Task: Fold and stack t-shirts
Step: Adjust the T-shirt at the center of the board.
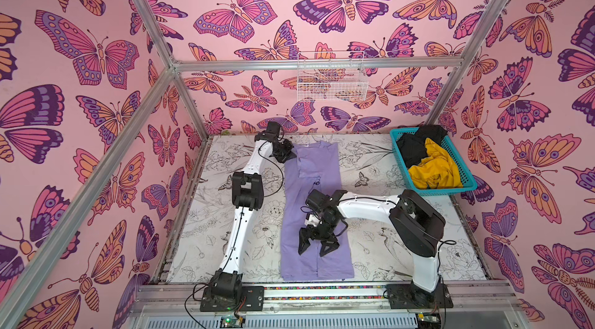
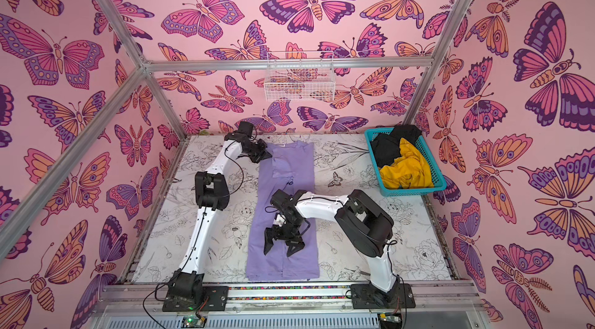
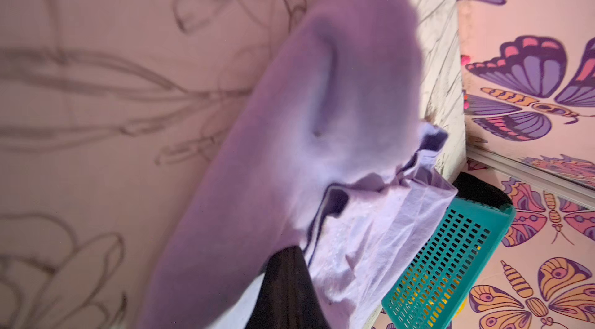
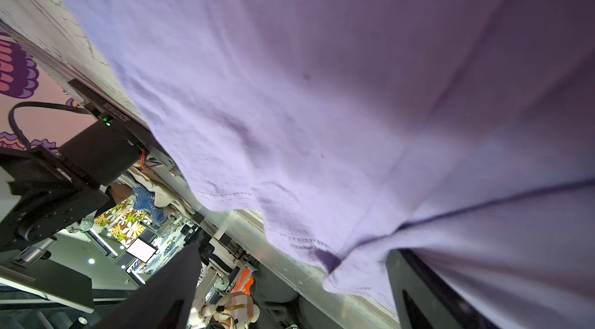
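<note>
– Shirts first: where are they sitting right now?

– I'm working the lavender shirt (image 1: 318, 163) (image 2: 260, 214). It's lying as a long narrow strip on the table (image 1: 370, 247), well apart from the teal basket (image 1: 402, 163), on my left-arm side of it. Its collar end is lying level with the basket and its hem end is reaching much nearer my bases. The black shirt (image 1: 413, 147) and the mustard shirt (image 1: 434, 169) are sitting bunched inside the basket.

– And the pincers?

– My left pincer (image 1: 291, 157) (image 2: 268, 156) is pinching the shoulder corner at the collar end, on the edge facing away from the basket. In the left wrist view the cloth is draping right up against the lens, so I'm judging it a true grip. My right pincer (image 1: 316, 248) (image 2: 281, 248) is hanging over the hem half, jaws spread wide, carrying nothing.

– So which step is this?

– I'm reading it as the side fold just finishing: the sides are looking tucked in, and the collar isn't yet brought over. Next, I'm thinking the right pincer is needing either the collar corner on the basket side or a firm press on the middle. With only one corner lifting, the strip is likely going to skew.
</note>
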`<state>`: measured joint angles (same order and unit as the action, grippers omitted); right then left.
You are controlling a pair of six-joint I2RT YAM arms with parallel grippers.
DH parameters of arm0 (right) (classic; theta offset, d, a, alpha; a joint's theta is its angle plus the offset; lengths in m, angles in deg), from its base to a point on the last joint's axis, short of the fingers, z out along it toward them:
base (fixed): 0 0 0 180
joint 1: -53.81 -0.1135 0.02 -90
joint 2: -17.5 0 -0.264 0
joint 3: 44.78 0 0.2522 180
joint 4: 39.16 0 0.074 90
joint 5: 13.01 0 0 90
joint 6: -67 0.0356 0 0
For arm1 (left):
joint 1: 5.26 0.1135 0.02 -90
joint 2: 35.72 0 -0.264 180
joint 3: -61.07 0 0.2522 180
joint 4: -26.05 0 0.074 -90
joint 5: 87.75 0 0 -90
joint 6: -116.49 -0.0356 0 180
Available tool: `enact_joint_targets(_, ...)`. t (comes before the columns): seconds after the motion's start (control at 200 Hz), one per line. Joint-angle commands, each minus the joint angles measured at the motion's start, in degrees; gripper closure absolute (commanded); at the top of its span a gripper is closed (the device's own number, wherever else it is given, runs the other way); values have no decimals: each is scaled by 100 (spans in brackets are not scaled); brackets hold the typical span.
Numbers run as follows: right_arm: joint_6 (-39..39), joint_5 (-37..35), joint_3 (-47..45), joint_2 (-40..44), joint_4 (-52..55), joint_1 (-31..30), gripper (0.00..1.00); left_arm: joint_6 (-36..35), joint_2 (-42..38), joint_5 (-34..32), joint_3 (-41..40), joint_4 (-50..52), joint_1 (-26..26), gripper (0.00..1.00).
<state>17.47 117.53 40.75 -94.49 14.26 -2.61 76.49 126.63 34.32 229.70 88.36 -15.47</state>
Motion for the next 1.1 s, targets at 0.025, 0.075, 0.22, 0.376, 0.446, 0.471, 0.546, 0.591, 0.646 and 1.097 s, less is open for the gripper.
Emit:
enact_joint_targets(0.025, -202, -145, 210, 61, 297, -18, 4, -490, -562, -532, -562, -183, -168, 90)
enact_joint_targets(0.075, -243, -314, 255, 124, 479, -18, 4, -760, -948, -777, -800, -136, -246, 74)
enact_joint_targets(0.22, -509, -1282, 481, 616, 1277, -125, 4, -1478, -1993, -1570, -895, 470, -546, 58)
enact_joint_targets(0.376, -699, -2672, 490, 1361, 1719, -150, 7, -1632, -3277, -2829, -1757, 1872, -882, 68)
enact_joint_targets(0.446, -773, -2951, 376, 1456, 1500, -122, 14, -1327, -4024, -2746, -3195, 1965, -933, 92)
enact_joint_targets(0.471, -825, -2938, 358, 1439, 1377, -102, 17, -1200, -4299, -2723, -3754, 1924, -965, 98)
enact_joint_targets(0.546, -947, -2791, 466, 1245, 1140, -97, 32, -948, -5075, -2954, -5220, 1690, -1208, 100)
enact_joint_targets(0.591, -1054, -2678, 581, 1073, 1028, -97, 40, -768, -5494, -3205, -5932, 1643, -1411, 100)
enact_joint_targets(0.646, -1169, -2729, 840, 812, 1100, -97, 55, -542, -5949, -3294, -6649, 1632, -1616, 100)
enact_joint_targets(1.097, -1856, -2565, 1762, -753, 1150, 424, 60, 719, -8638, -2808, -9099, 1383, -2679, 100)
